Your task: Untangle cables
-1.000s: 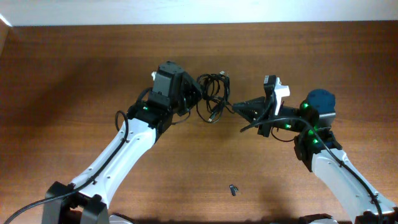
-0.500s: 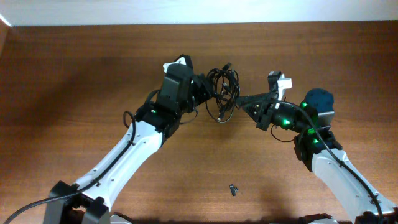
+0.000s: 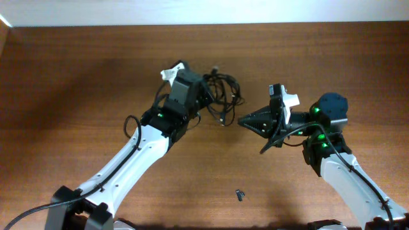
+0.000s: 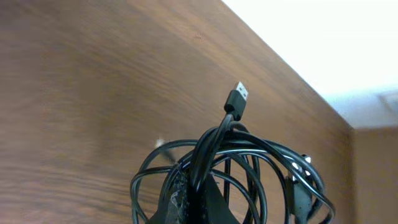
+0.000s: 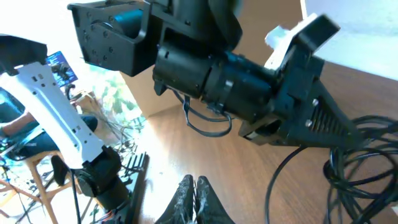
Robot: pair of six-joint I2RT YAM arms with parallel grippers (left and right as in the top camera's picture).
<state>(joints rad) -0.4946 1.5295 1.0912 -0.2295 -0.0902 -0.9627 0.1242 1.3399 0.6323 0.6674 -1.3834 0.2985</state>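
The table (image 3: 77, 76) fills the overhead frame. Your left arm (image 3: 137, 150) reaches up from the lower left, and your right arm (image 3: 345, 172) comes in from the lower right. The cables (image 3: 222, 92) sit above centre as one knotted bunch of loops. The left claw (image 3: 204, 89) pinches that bunch at its left side, and its wrist view shows the loops wrapped over the fingers with a plug (image 4: 237, 99) sticking up. The right claw (image 5: 194, 190) is pressed together with nothing visible in it; it points left, near the bunch but not touching.

So the bunch lies left of that claw and a little up the frame, and it runs roughly up and down the frame. One loose tail (image 3: 223, 119) hangs down the frame, the nearest strand to the free right arm; I judge you would spread the claw before reaching for it. A small dark piece (image 3: 239, 195) lies well apart at lower centre.
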